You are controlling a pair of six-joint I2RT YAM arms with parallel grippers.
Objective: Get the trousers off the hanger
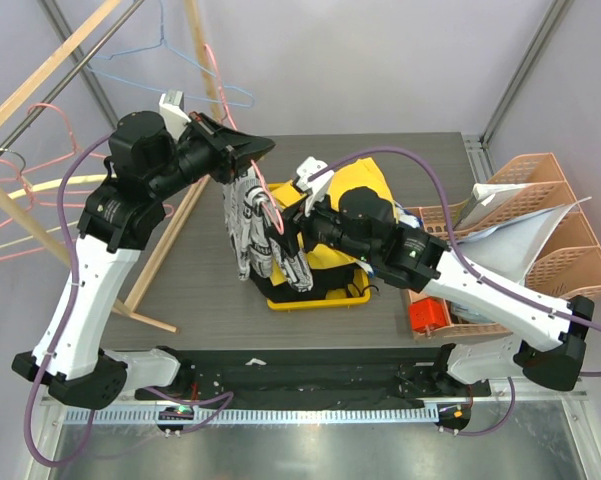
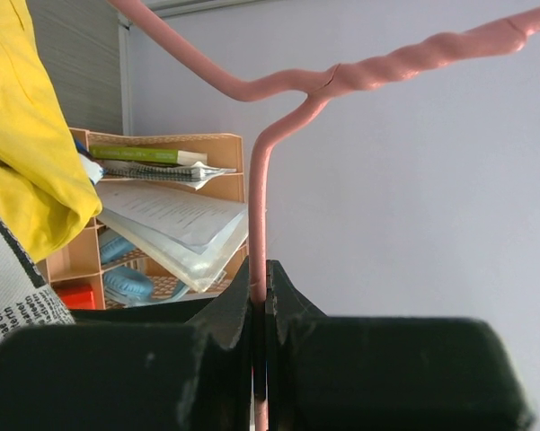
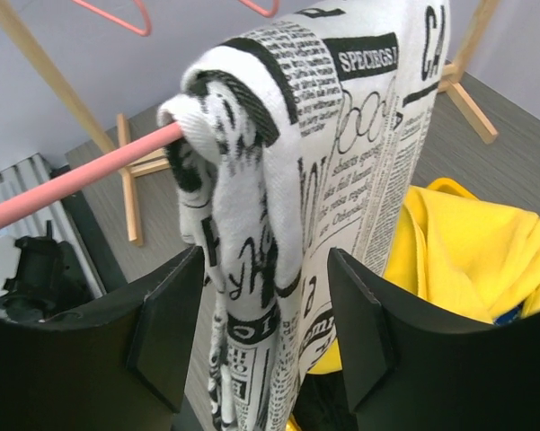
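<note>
Left gripper [image 1: 242, 150] [image 2: 259, 301] is clamping one shoulder of the pink plastic-coated wire hanger [image 2: 261, 197] just below its twisted join. The jaws are closed hard on the wire, and the wire is running straight up out of them. The arm is holding the hanger above the dark grey wood-grain table [image 1: 200, 270].

White newspaper-print cloth trousers [image 1: 248, 225] [image 3: 287, 180] are hanging folded over the hanger's lower bar [image 3: 72, 175]. They are bunching thickly at the fold and draping down on both sides. They are sitting between the two arms, over the left end of the shallow yellow plastic tray [image 1: 320, 298].

Right gripper [image 1: 285, 245] [image 3: 265, 301] is reaching in just under the bar. Its jaws are standing wide apart and straddling the hanging cloth, one finger [image 3: 166, 323] on each side. I cannot tell whether either pad is pressing the fabric.

A crumpled bright yellow garment [image 1: 365, 180] [image 3: 467, 260] is lying in the tray behind the trousers. A peach-coloured plastic file sorter [image 1: 550, 240] [image 2: 162, 144] stuffed with papers is standing at the right of the table. A pale wooden clothes rack [image 1: 40, 70] is leaning at the left and carrying more wire hangers.
</note>
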